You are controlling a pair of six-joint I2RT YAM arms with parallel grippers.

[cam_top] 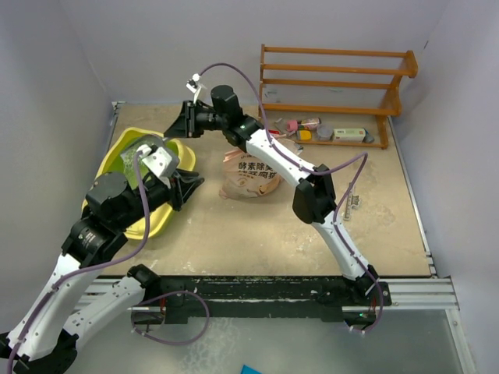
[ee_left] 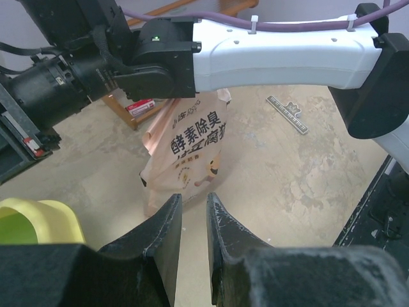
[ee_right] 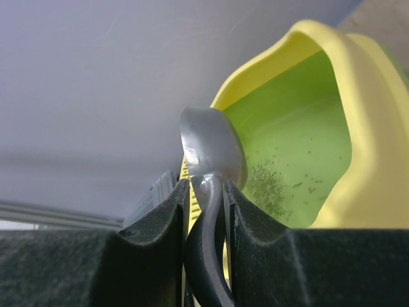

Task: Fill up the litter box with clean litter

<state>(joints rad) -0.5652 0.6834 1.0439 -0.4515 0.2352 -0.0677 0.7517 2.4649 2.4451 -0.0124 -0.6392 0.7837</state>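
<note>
The yellow litter box sits at the left of the table, tilted, its greenish inside partly hidden by my left arm. In the right wrist view the box holds only a thin scatter of litter granules. My right gripper hangs over the box's far rim, shut on the black handle of a silver metal scoop. My left gripper is beside the box's right rim, empty, its jaws a narrow gap apart. The peach-pink bag stands mid-table and also shows in the left wrist view.
A wooden rack with small items on its bottom shelf stands at the back right. A small metal strip lies right of the bag. My right arm stretches across above the bag. Walls close in on the left, back and right.
</note>
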